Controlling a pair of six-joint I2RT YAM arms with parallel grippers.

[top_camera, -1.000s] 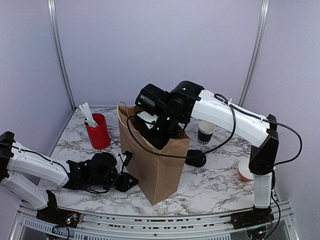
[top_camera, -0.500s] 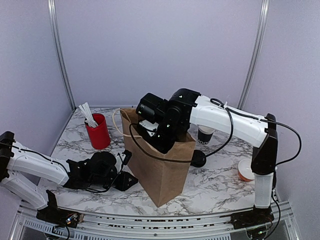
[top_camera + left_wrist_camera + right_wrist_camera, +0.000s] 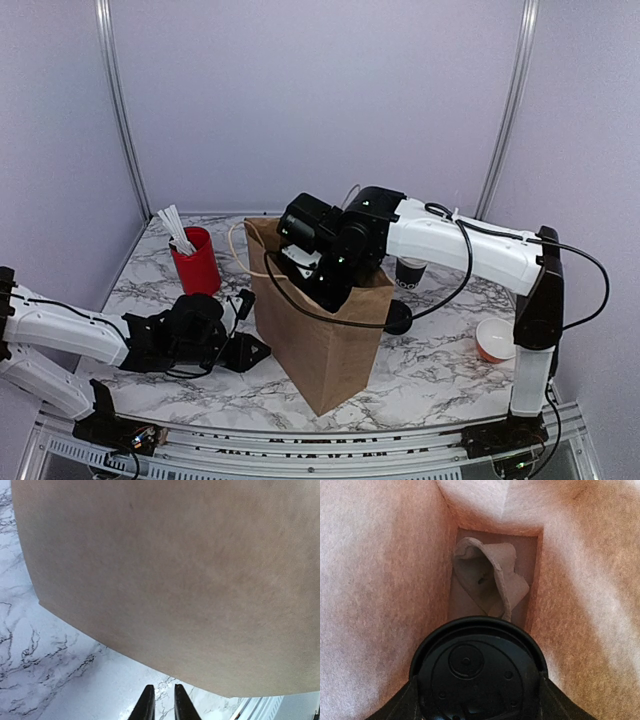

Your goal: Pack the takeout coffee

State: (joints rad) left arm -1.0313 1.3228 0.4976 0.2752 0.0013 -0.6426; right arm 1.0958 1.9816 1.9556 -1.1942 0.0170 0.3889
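The right arm is reaching down through the mouth of the brown paper bag (image 3: pixel 320 340), and over the last second it has been sinking deeper, so that in the overhead view its wrist is now sitting level with the bag's rim. The right hand (image 3: pixel 477 706) is grasping the takeout coffee (image 3: pixel 477 672). In the right wrist view a finger is pressing on each side of the cup, just under its black round lid. The cup is hanging upright inside the bag, between the paper walls. It is above the bag's floor, where a crumpled grey pulp piece (image 3: pixel 490 580) is lying towards the far end. Whether the cup's base is already touching the floor cannot be told, since the lid is hiding it.

The bag has also been shifting a little to the right as the arm pushes in, and its mouth is being held wide by the arm. Meanwhile the left arm has been drawing back slightly. The left hand (image 3: pixel 163 706) is now sitting low, just beside the foot of the bag, its fingers clenched almost together on nothing.

Judging from this, the packing is nearing its end. The cup is inside the bag and needs only lowering and releasing.
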